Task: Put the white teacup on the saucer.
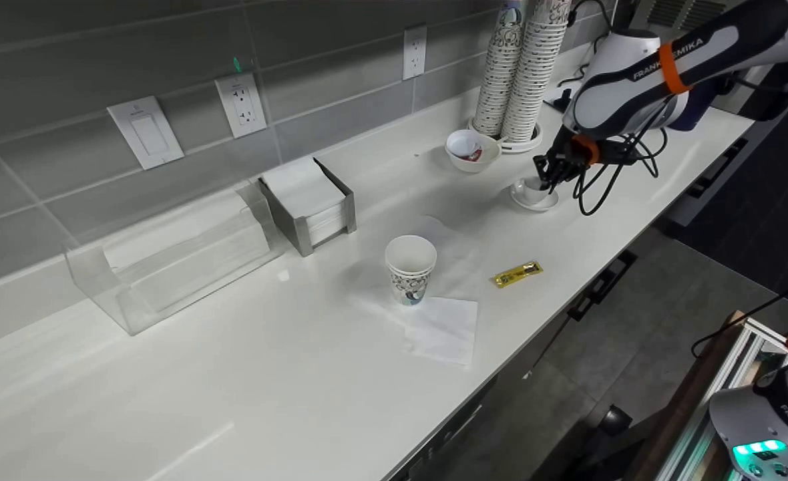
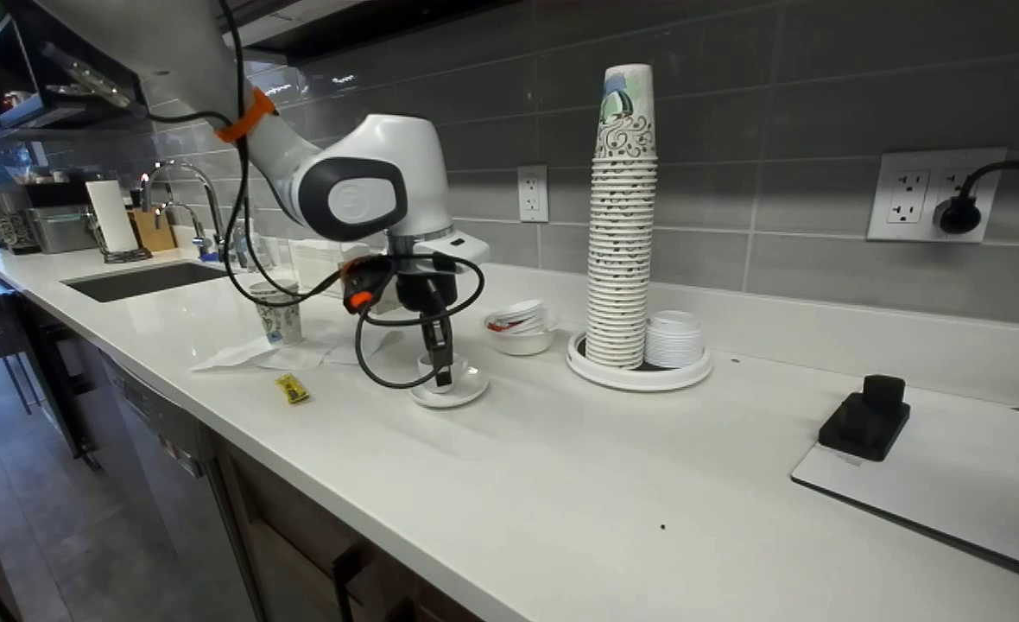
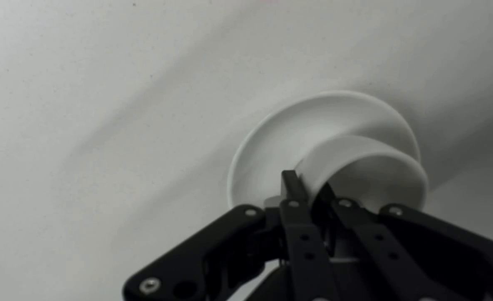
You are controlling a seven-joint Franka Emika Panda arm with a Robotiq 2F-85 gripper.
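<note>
The white teacup (image 3: 334, 152) is in the wrist view, over one side of the white saucer (image 3: 259, 150), its mouth toward the lower right. I cannot tell whether its base touches the saucer. My gripper (image 3: 311, 186) pinches the cup's wall, one finger outside and one inside. In an exterior view the teacup (image 1: 533, 190) and saucer (image 1: 541, 205) show below the gripper (image 1: 545, 180). The teacup (image 2: 426, 366) also shows partly behind the gripper (image 2: 443, 378), above the saucer (image 2: 468, 393). Fingers hide part of the cup; its reddish mark does not show.
Paper cups (image 1: 411, 267) stand by a napkin (image 1: 444, 331) and a yellow packet (image 1: 517, 274). A white bowl (image 1: 474, 160) and tall cup stacks (image 1: 527, 80) stand near the wall. A napkin holder (image 1: 330, 220) and a clear bin (image 1: 187, 267) are farther along the counter.
</note>
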